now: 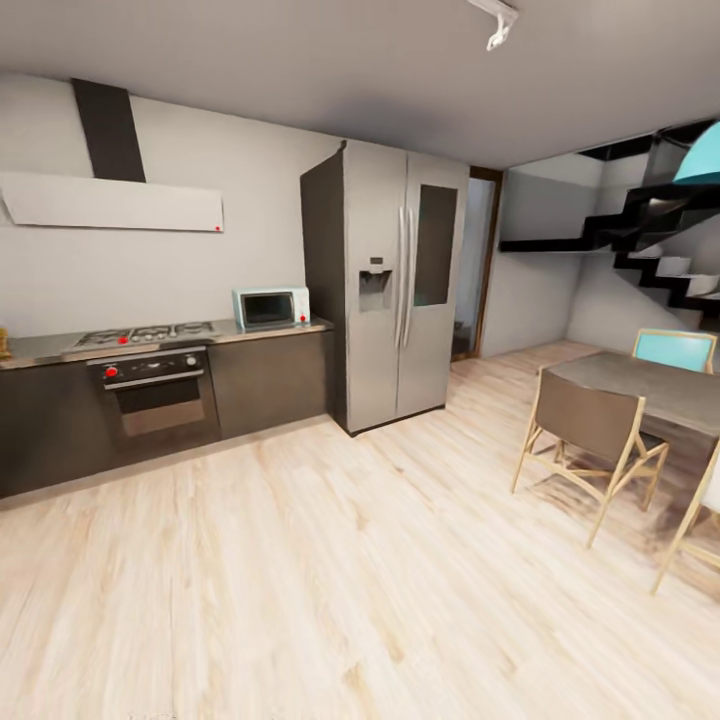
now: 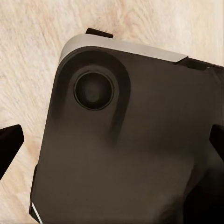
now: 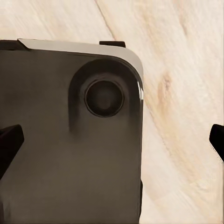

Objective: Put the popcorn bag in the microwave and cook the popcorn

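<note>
Across the room in the head view, the pale mint-blue microwave (image 1: 270, 308) stands with its door closed on the grey countertop (image 1: 285, 329), beside the fridge. A small tan thing (image 1: 3, 343) sits on the worktop, cut off by the picture's left edge; I cannot tell what it is. In the left wrist view my left gripper (image 2: 112, 144) is open, its dark fingertips (image 2: 9, 144) wide apart over the robot's dark base (image 2: 126, 154). My right gripper (image 3: 112, 142) is likewise open and holds nothing, above the base (image 3: 65, 154) and the floor.
A steel gas hob (image 1: 145, 334) and a black oven (image 1: 155, 395) sit left of the microwave, under a white hood (image 1: 110, 203). A tall grey fridge (image 1: 395, 285) stands to the right. A dining table (image 1: 660, 388) with chairs (image 1: 590, 430) is at right. Pale wood floor (image 1: 330, 560) stretches between.
</note>
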`<state>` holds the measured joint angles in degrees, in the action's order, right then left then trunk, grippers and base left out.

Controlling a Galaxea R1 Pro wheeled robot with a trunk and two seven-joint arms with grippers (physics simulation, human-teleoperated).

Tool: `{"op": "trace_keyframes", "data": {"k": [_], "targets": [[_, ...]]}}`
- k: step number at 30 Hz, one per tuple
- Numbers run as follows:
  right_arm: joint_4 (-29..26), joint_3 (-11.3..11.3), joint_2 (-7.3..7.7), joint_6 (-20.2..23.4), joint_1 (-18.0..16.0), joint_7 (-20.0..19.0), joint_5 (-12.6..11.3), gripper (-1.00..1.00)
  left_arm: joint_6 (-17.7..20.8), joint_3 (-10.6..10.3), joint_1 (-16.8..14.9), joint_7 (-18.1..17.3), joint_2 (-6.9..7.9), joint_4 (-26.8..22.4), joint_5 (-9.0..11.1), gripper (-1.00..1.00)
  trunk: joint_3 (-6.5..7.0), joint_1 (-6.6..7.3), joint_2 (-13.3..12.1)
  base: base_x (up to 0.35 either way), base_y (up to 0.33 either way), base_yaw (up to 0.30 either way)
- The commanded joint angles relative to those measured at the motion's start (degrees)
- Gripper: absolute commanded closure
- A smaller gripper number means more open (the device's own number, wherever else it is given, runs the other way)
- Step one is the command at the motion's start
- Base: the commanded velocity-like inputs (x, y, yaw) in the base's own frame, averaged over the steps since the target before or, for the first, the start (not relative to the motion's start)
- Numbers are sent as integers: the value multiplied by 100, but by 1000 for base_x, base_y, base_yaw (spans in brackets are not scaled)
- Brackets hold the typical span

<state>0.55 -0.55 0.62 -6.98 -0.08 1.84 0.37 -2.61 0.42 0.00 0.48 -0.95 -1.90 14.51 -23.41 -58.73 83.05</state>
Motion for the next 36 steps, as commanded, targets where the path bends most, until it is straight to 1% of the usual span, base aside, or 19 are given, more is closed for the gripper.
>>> {"op": "trace_keyframes", "data": {"k": [1,9,11,18,25,36], "targets": [[6,-8,2,-20,-1,13,6,-100,-11,2,0,5,-2,-3,26,-100,-7,0,2,0,0,297],[6,-6,15,-14,-1,10,-1,-100,-7,2,0,5,-7,0,30,-100,-40,0,2,0,0,294],[6,-3,7,-21,-1,9,-5,-100,1,-4,0,-5,-7,3,27,-100,-43,0,2,123,0,113],[6,20,-51,-5,-1,1,-15,-100,76,-14,0,-33,11,2,41,-100,-44,0,2,306,0,10],[6,-23,-50,0,-1,-8,9,-100,77,-13,0,-30,16,0,43,-100,-44,0,2,326,0,0],[6,-3,-23,-9,-1,-62,-12,-100,77,-7,0,-10,16,5,44,-100,-44,0,2,326,0,0]]}}
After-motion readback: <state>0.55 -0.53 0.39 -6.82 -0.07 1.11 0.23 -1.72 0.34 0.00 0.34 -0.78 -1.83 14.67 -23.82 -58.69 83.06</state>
